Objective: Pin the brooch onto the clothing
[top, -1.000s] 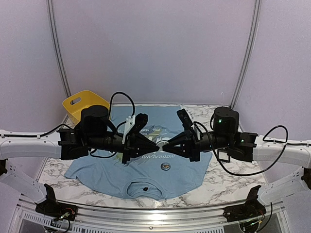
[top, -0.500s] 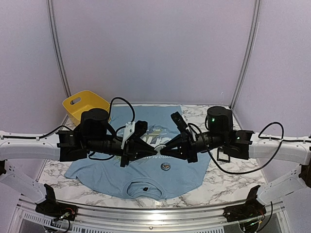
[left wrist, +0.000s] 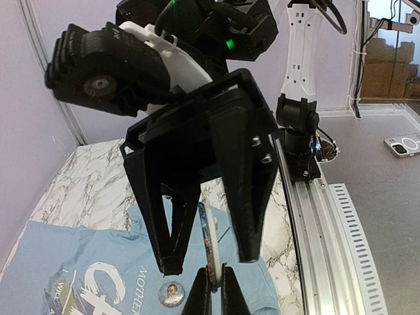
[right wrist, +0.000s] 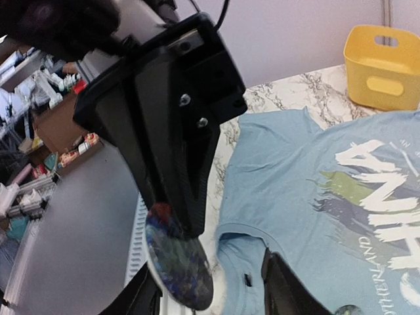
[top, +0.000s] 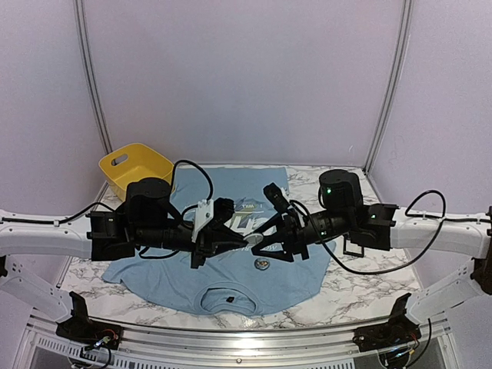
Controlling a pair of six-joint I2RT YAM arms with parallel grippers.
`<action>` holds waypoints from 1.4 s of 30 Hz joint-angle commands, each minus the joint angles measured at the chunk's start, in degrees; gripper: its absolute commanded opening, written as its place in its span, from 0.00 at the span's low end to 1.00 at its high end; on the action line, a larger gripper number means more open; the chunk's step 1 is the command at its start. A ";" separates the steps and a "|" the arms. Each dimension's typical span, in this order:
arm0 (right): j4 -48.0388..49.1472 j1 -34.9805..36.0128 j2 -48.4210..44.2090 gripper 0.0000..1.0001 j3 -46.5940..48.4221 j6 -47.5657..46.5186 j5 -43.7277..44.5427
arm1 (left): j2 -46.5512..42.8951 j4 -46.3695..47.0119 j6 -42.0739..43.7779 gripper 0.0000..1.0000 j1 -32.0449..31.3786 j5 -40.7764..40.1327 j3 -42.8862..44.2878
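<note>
From above, the left gripper (top: 244,240) and the right gripper (top: 263,238) are seen tip to tip in the air over the middle of the T-shirt (top: 184,277). The T-shirt is laid flat on the table (top: 346,288). Both arms are stretched in low from the sides, almost level. The brooch (top: 252,240) is seen only as a small pale spot between the tips. Another round badge (top: 262,264) is lying on the T-shirt just below them.

In the left wrist view, the brooch is seen edge-on. It is pinched tight at its near edge by the left gripper's closed jaws. The right gripper's fingers (left wrist: 164,223) are spread apart, one on each side of the brooch. It cannot be told if they touch it.

In the right wrist view, the brooch's coloured face is shown, held at the tip of the left gripper. The right gripper's own jaws are open at the bottom edge, with nothing in them.

The brooch is not yet pinned; it seems to be being made ready in the air. Next, it probably has to be carried down to the T-shirt. The pin side should be turned to the cloth and pushed on gently, so the cloth is not bunched up.
</note>
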 commanded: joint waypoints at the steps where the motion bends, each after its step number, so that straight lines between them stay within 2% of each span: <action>1: -0.38 0.53 -4.39 0.56 -0.40 -3.43 0.55 | -1.20 2.22 0.67 0.00 0.57 -1.44 0.35; 3: -1.80 0.50 -6.71 0.64 -0.81 -5.21 -0.51 | -1.23 2.18 0.58 0.00 0.62 -0.95 0.36; 5: -4.95 0.53 -9.41 0.66 -1.07 -8.18 0.60 | -1.33 2.13 0.90 0.00 0.62 -0.31 0.21; 8: -5.91 0.45 -13.06 0.69 -2.27 -9.85 7.18 | -1.51 2.01 1.10 0.00 0.62 0.51 0.14; 9: -4.94 0.44 -13.77 0.66 -2.51 -9.48 9.88 | -1.54 2.00 0.95 0.00 0.67 1.01 0.24; 11: -0.88 0.44 -14.26 0.52 -3.26 -8.39 12.80 | -1.52 2.00 0.58 0.00 0.62 2.06 0.42; 13: 2.18 0.52 -13.35 0.41 -3.17 -7.54 12.39 | -1.09 2.00 0.04 0.00 0.67 2.64 1.02; 17: 0.91 0.52 -8.87 0.40 -0.57 -7.26 8.16 | -0.99 2.00 -0.41 0.00 0.62 2.32 1.32; 20: 0.73 0.53 -7.37 0.31 -0.13 -7.34 7.09 | -1.00 2.00 -0.83 0.00 0.62 2.80 1.46; 23: 1.73 0.52 -7.48 0.20 -0.85 -7.06 6.74 | -0.99 1.99 -1.03 0.00 0.63 2.47 1.46; 26: 3.00 0.50 -8.18 0.04 -1.82 -6.48 8.87 | -0.87 1.99 -1.09 0.00 0.62 2.89 1.56; 27: 3.45 0.52 -8.33 0.04 -2.18 -6.20 9.25 | -0.80 2.00 -1.13 0.00 0.62 2.89 1.61; 30: 3.72 0.48 -7.94 0.18 -2.72 -5.94 8.08 | -0.53 2.00 -1.77 0.00 0.62 2.36 1.93; 31: 3.59 0.52 -7.91 0.20 -2.84 -5.94 7.68 | -0.50 1.99 -1.97 0.00 0.62 2.16 2.06; 37: 4.93 0.52 -8.40 0.17 -4.22 -5.94 6.83 | 0.07 1.98 -2.22 0.00 0.80 2.08 1.92; 42: 5.36 0.48 -8.26 0.19 -4.64 -6.00 3.91 | 0.29 1.96 -2.63 0.00 1.10 0.83 1.99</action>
